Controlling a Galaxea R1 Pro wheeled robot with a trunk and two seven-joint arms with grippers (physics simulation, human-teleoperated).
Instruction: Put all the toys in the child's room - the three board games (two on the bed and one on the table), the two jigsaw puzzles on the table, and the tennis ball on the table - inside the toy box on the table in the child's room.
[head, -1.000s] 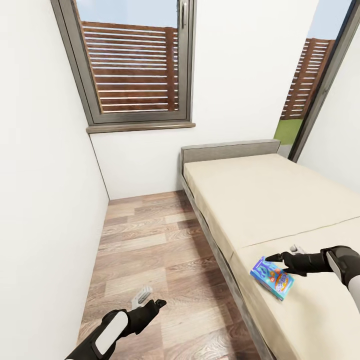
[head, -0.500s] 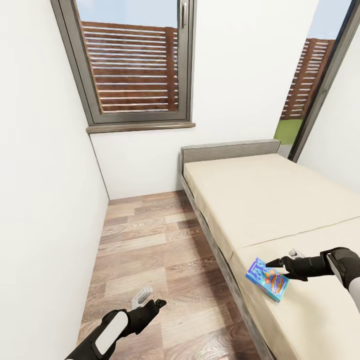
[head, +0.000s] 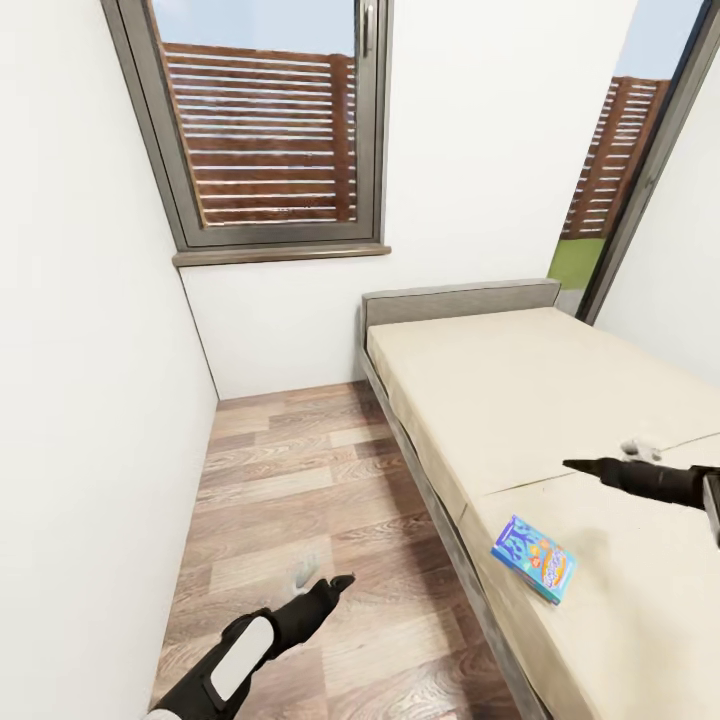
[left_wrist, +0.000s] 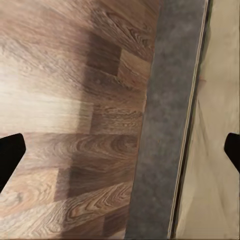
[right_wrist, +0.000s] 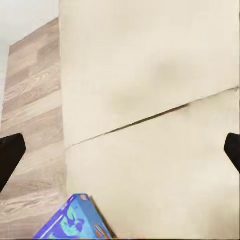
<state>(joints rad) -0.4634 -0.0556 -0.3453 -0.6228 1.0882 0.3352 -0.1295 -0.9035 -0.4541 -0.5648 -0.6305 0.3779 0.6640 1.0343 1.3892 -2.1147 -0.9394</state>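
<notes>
Board game (head: 534, 558): a flat blue box with orange and white artwork on its face, lying flat on the bed near the mattress's left edge, lower right of the head view; its blue corner (right_wrist: 75, 222) shows at the lower left of the right wrist view.
Right gripper (head: 588, 466): held above the bed at the right edge of the head view, up and to the right of the box and apart from it; fingers spread wide in its wrist view, grasping nothing.
Left gripper (head: 338, 582): low over the floor, bottom centre-left; fingertips (left_wrist: 10, 155) far apart in its wrist view, empty.
Bed (head: 520, 390): beige mattress with a seam across it, on a grey frame (left_wrist: 160, 130) with a grey headboard.
Floor (head: 290, 480): brown wood planks.
Room: white walls, a grey-framed window (head: 265, 120) at upper left with what looks like a brown slatted fence outside.
</notes>
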